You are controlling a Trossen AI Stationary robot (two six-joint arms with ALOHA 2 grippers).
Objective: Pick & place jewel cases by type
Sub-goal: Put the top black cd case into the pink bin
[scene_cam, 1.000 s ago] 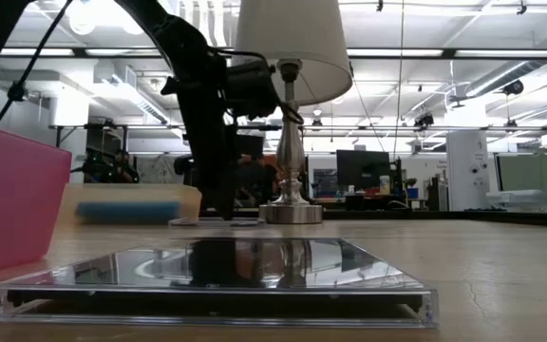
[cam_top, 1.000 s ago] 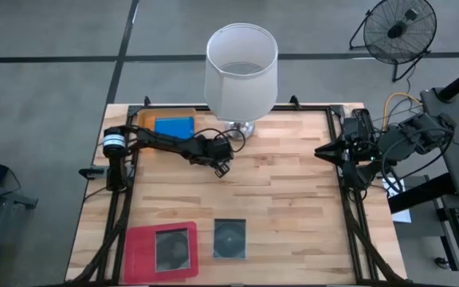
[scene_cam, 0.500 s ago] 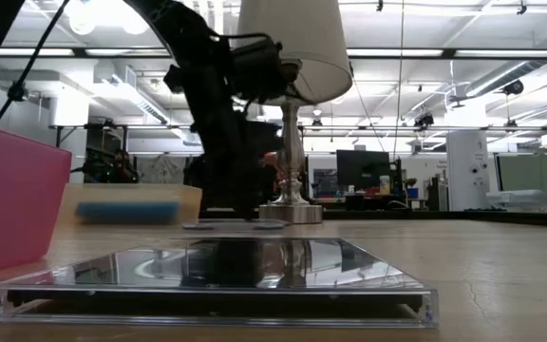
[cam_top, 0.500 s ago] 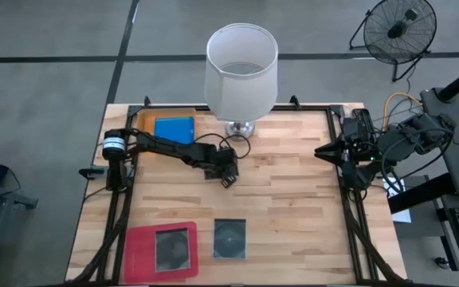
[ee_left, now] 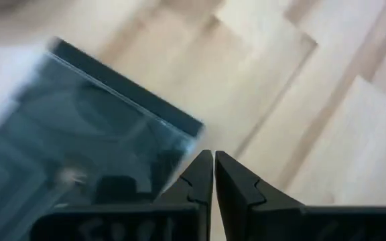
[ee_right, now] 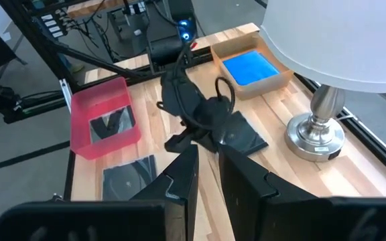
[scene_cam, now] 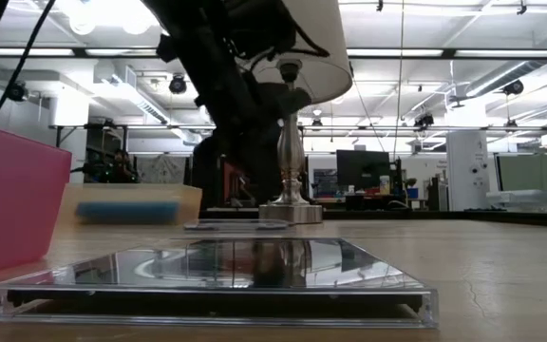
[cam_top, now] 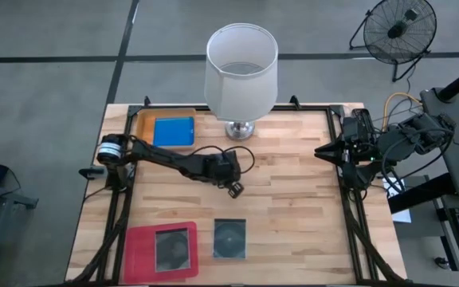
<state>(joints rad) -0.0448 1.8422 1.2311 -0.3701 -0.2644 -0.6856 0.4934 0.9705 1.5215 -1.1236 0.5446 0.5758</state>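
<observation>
Blue flat plastic case [cam_top: 173, 131] lies in the orange tray [cam_top: 143, 121]; one dark transparent case [cam_top: 170, 246] in the magenta tray [cam_top: 139, 243]. Left gripper [cam_top: 236, 190], jaws pressed together, empty, hovers beside another dark case [ee_left: 79, 147]. A third [cam_top: 229, 237] awaits sorting.

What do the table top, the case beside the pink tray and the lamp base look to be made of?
Table top: wood, apparently butcher-block, with visible strips and grain, matte. Case: likely clear dark-tinted plastic, glossy; a disc shows through and the low view shows reflections on it. Lamp base: probably polished metal, silvery with bright highlights.
</observation>
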